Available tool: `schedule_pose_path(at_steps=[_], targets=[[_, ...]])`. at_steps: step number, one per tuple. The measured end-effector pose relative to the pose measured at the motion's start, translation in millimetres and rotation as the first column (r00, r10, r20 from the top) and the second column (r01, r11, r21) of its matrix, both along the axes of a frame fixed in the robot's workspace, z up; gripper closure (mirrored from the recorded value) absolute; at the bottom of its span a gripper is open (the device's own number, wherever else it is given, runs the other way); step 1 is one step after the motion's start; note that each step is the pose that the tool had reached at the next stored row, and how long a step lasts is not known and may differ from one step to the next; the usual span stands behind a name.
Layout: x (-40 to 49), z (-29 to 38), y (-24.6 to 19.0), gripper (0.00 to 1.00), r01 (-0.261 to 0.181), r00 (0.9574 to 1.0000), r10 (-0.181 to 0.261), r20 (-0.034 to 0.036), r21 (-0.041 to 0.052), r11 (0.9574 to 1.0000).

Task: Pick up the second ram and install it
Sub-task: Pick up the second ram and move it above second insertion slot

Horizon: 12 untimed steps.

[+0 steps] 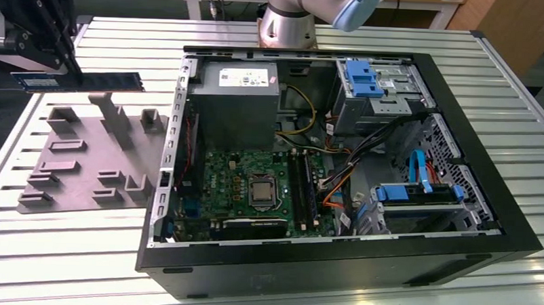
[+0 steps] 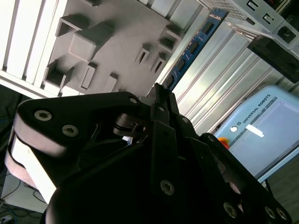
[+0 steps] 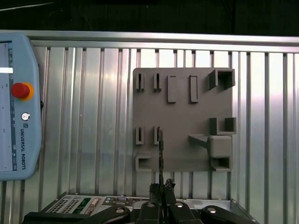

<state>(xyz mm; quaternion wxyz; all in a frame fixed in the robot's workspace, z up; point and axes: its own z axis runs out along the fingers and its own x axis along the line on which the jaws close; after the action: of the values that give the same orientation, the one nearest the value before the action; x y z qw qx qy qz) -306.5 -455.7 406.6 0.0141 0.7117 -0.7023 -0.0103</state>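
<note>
My gripper (image 1: 58, 69) is clenched on the second ram (image 1: 89, 82) near its middle, holding it level and on edge above the grey holder tray (image 1: 81, 169) (well apart from the open computer case (image 1: 341, 260)), an orientation I judge suits the black slot rails (image 1: 303, 184).

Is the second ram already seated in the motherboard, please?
No, the gripper holds the second ram over the grey fixture, outside the computer case.

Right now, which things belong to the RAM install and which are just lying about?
Job: gripper, shut on the second ram; black slot rails in the open computer case.
Lying about: grey holder plate; blue drive clips; teach pendant; power supply.
</note>
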Motion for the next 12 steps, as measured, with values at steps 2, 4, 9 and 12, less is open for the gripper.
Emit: schedule_pose_path(at_steps=[2,4,9,12], targets=[[0.9,0.0,0.0,0.86,0.000,1.0000,0.000,0.0000,0.0000,1.0000],[2.0,0.0,0.0,0.86,0.000,1.0000,0.000,0.0000,0.0000,1.0000],[3.5,0.0,0.0,0.86,0.000,1.0000,0.000,-0.0001,-0.0001,1.0000],[4.5,0.0,0.0,0.86,0.000,1.0000,0.000,0.0000,0.0000,1.0000]])
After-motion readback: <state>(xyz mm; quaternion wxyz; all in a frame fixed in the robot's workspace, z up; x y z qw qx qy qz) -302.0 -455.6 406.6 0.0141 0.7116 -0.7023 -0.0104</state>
